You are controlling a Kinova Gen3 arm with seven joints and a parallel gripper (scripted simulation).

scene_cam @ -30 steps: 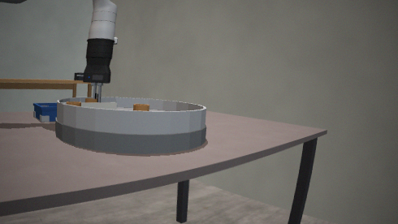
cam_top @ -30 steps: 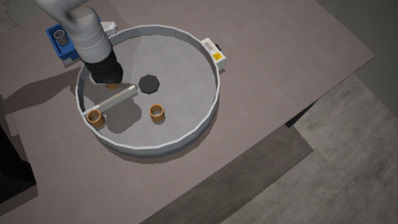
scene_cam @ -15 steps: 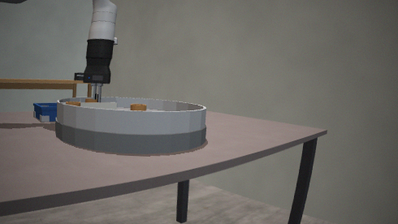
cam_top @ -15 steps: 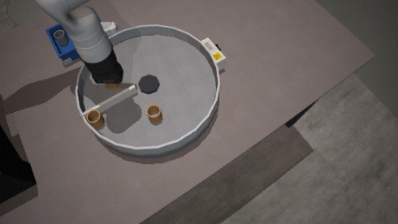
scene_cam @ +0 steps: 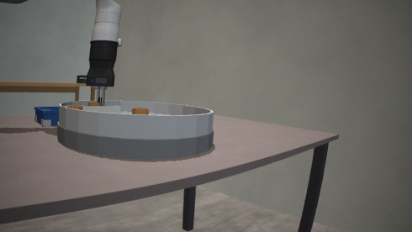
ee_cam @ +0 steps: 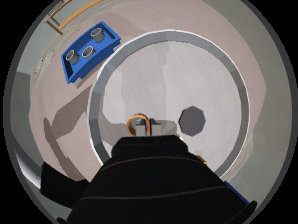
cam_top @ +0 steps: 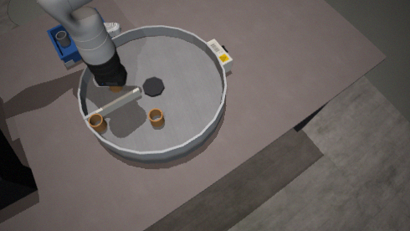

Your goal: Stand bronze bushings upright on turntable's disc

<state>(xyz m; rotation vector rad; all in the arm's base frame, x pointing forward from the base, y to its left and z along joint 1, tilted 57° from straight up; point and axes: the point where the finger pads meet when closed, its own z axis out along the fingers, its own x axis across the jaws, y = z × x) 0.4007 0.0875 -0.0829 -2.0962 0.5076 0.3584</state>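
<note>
- Top view: you see the arm (cam_top: 89, 35) reaching down over the left part of the turntable (cam_top: 217, 113), a wide round tray with a raised wall on the brownish surface (cam_top: 293, 54). The jaws (cam_top: 114, 87) are clenched on a bronze bushing (cam_top: 115, 89), of which only a sliver shows under the black wrist, above the disc (cam_top: 188, 100) and to the left of the dark hub (cam_top: 153, 86). Two more bronze bushings stand upright on the disc: one (cam_top: 156, 117) below the hub, one (cam_top: 96, 121) close to the left wall. A pale bar (cam_top: 119, 100) runs from the left wall toward the hub, between the held bushing and those two. The blue crate (cam_top: 56, 43) lies just outside the wall at upper left, with a steel bushing (cam_top: 62, 38) showing in it. A white box (cam_top: 220, 53) with a yellow label sits against the wall at upper right.
- Exterior view: you see the jaws (scene_cam: 99, 93) pointing straight down just above the rim of the turntable (scene_cam: 134, 130), with the held bushing (scene_cam: 94, 103) peeking over the wall beneath them. Whether it touches the disc is hidden by the wall. The crate (scene_cam: 46, 113) sits behind the turntable on the left.
- Wrist view: you look down past the black wrist at the held bushing (ee_cam: 139, 123), its open end up, left of the hub (ee_cam: 192, 120). The crate (ee_cam: 72, 70) at upper left holds three steel bushings (ee_cam: 97, 34).
</note>
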